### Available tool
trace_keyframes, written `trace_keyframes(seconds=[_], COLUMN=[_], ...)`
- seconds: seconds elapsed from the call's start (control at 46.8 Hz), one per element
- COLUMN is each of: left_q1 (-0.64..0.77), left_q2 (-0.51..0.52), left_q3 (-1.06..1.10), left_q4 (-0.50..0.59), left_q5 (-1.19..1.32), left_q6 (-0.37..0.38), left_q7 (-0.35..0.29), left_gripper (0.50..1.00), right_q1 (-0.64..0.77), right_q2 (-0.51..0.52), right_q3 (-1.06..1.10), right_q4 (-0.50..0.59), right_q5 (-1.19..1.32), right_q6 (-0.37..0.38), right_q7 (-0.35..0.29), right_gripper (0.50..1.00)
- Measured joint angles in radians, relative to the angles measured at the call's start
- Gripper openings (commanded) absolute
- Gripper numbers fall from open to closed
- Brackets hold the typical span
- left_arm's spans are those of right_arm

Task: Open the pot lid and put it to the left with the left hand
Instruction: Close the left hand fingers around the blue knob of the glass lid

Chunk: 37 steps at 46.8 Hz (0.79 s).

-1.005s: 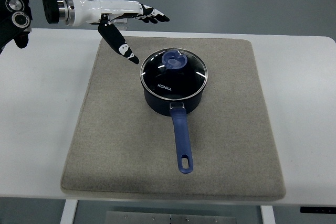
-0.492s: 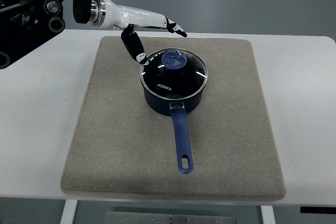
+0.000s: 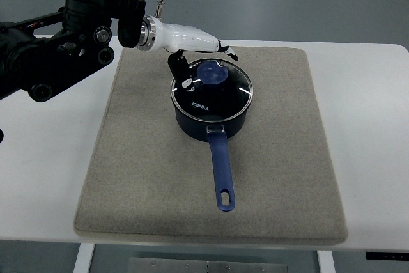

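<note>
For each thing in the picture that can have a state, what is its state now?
Lid: closed, sitting on the pot.
Pot: upright on the mat, handle pointing toward the camera.
Lid knob: not gripped.
Left hand: open, over the lid's far left edge, thumb pointing down beside the knob.
Mat: flat on the table.

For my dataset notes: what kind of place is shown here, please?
Probably a robot test bench, not a real kitchen: a plain white table carries only a grey mat and one lidded blue pot, with the left hand over the lid.
</note>
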Motion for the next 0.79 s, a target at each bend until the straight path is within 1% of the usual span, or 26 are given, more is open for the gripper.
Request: trace_keyframes(seconds=[0.043,0.107,0.15,0.214,0.257,0.684,0.727,0.77,0.791], left_q1=[0.001,0.001,0.001,0.001,0.001,-0.002,-0.003,-0.003,-0.003], left_q2=[-0.003,-0.005,-0.007,-0.014,-0.017,-0.020,-0.020,-0.020,-0.020], left_q3=[0.001,0.001,0.001,0.002,0.007,0.016,0.016,0.016,0.016], left_q4=[0.001,0.001,0.001,0.002,0.002,0.011,0.013,0.014,0.014], left_q5=[0.001,0.001,0.001,0.001,0.001,0.027,0.027,0.027,0.027], left_q6=[0.000,0.000,0.000,0.000,0.000,0.000,0.000,0.000,0.000], left_q7=[0.000,0.001,0.002,0.003,0.003,0.004,0.004,0.004,0.004], left_gripper=[0.904,0.885,0.859,0.851,0.827,0.819,0.814,0.789,0.786], right_q1=[0.000,0.000,0.000,0.000,0.000,0.000,0.000,0.000,0.000], right_q2=[0.000,0.000,0.000,0.000,0.000,0.000,0.000,0.000,0.000], right_q3=[0.000,0.000,0.000,0.000,0.000,0.000,0.000,0.000,0.000], right_q4=[0.000,0.000,0.000,0.000,0.000,0.000,0.000,0.000,0.000], right_q5=[0.000,0.000,0.000,0.000,0.000,0.000,0.000,0.000,0.000], right_q6=[0.000,0.000,0.000,0.000,0.000,0.000,0.000,0.000,0.000], right_q7=[0.000,0.000,0.000,0.000,0.000,0.000,0.000,0.000,0.000], right_gripper=[0.915,0.915,0.915,0.915,0.915,0.915,0.915,0.915,0.915])
